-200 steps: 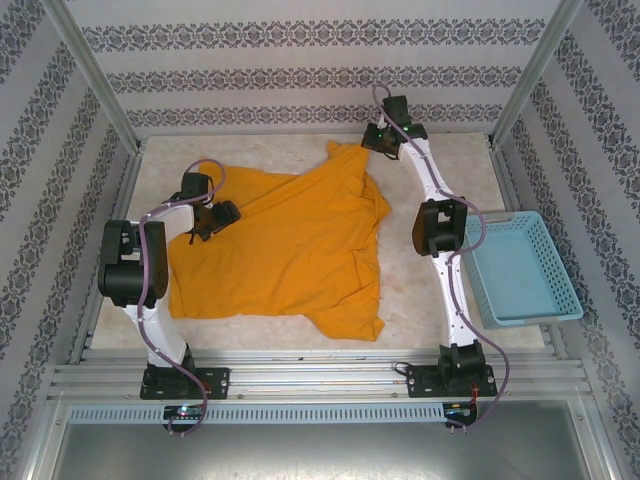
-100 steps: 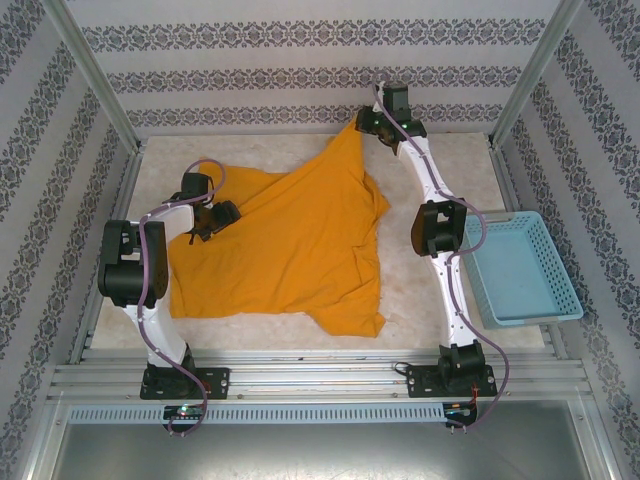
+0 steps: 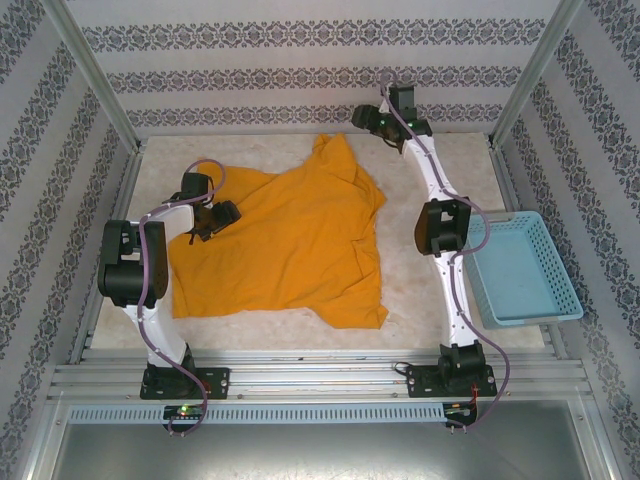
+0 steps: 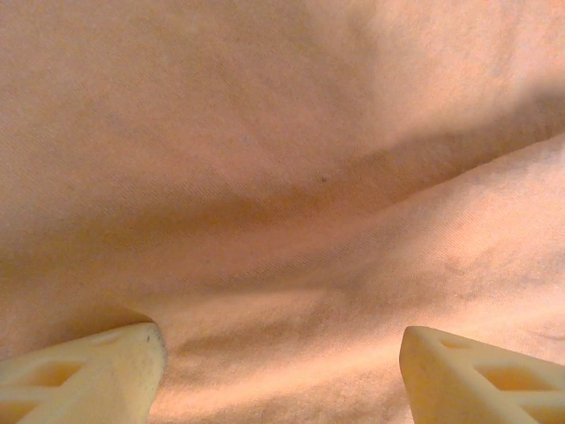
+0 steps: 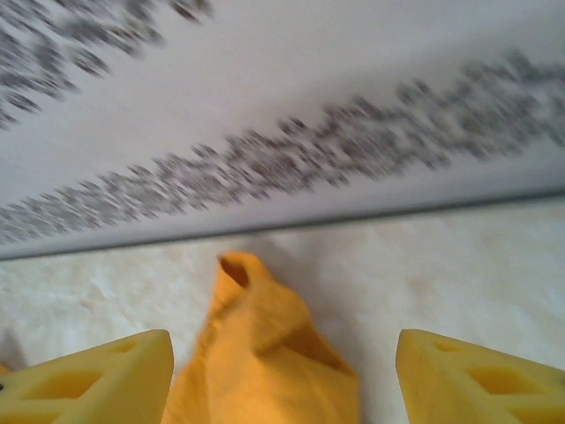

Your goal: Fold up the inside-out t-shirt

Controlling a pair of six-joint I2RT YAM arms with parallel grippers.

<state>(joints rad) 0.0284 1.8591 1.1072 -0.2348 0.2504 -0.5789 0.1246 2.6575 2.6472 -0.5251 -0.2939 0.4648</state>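
While the t-shirt (image 3: pixel 290 250) lies spread over the table (image 3: pixel 460 170), left of centre, the left gripper (image 3: pixel 220 216) sits low over its left part, fingers apart. Farther back, the right gripper (image 3: pixel 366 119) is at the far edge, fingers apart, just beyond the cloth's peaked corner and holding nothing.

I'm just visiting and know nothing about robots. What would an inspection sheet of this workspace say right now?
Surface: pale table, largely covered by cloth.
Job's things: orange t-shirt spread out, not folded, one corner bunched near the back wall.
Clutter: light-blue basket at the right edge, nothing seen inside.
End effectors: left end effector open, low over the orange t-shirt; right end effector open, by the bunched corner, not gripping it.
Cables: purple cable running along each arm.
Surroundings: patterned walls, metal frame.
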